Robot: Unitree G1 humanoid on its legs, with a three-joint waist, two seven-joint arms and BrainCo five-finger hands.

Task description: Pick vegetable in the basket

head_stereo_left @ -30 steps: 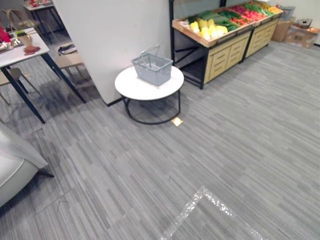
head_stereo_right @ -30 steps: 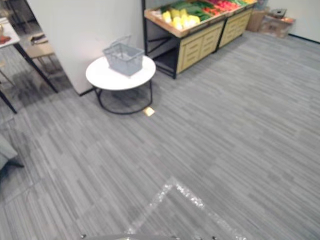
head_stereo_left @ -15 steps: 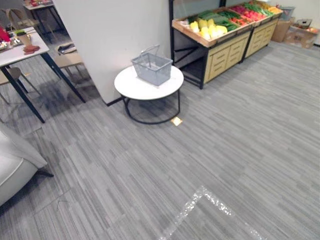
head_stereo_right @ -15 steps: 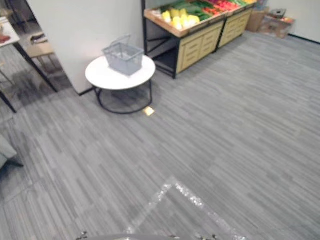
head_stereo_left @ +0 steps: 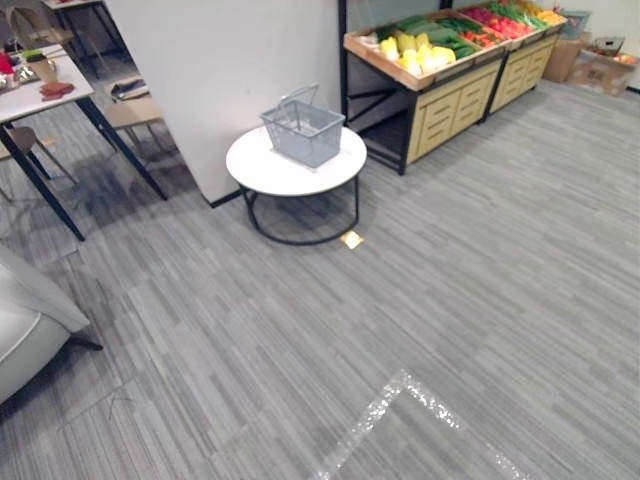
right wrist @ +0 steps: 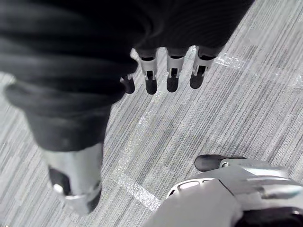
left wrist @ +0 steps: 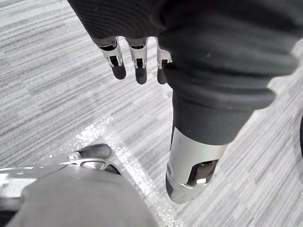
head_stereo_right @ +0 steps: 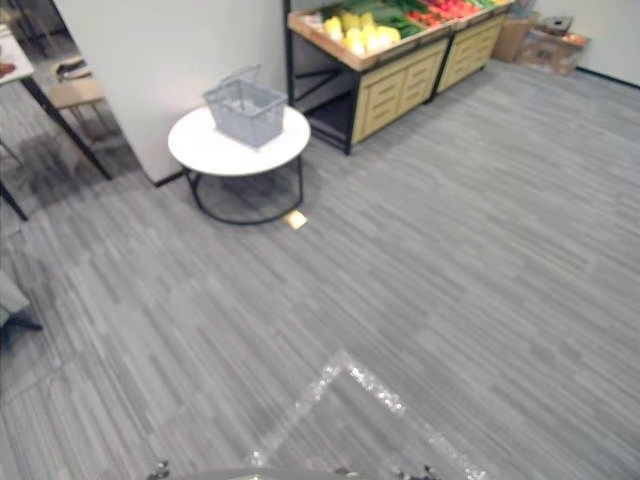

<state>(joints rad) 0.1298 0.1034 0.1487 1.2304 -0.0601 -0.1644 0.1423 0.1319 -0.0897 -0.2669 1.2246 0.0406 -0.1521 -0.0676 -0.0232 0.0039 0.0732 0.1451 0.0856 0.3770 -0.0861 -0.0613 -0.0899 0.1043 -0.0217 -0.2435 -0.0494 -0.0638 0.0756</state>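
In the left eye view a grey wire basket with its handle raised stands on a round white table with a black metal frame, close to the corner of a white wall. Just beyond the table to the right is a pale wooden produce stand with drawer fronts. The yellow, green and red vegetables lie in its sloping top tray, apart from the basket. A dark-legged table and a light grey seat sit at the left edge, all on a grey striped carpet. The right eye view gives the same layout, with a small yellowish scrap on the carpet beside the round table's frame and an angled strip of silver tape nearer the robot. In the left wrist view the left hand hangs above the carpet, fingers straight and relaxed, thumb well apart from them, with nothing in its grasp. In the right wrist view the right hand hangs the same way over the carpet and tape, fingers loosely extended, thumb apart, holding nothing.
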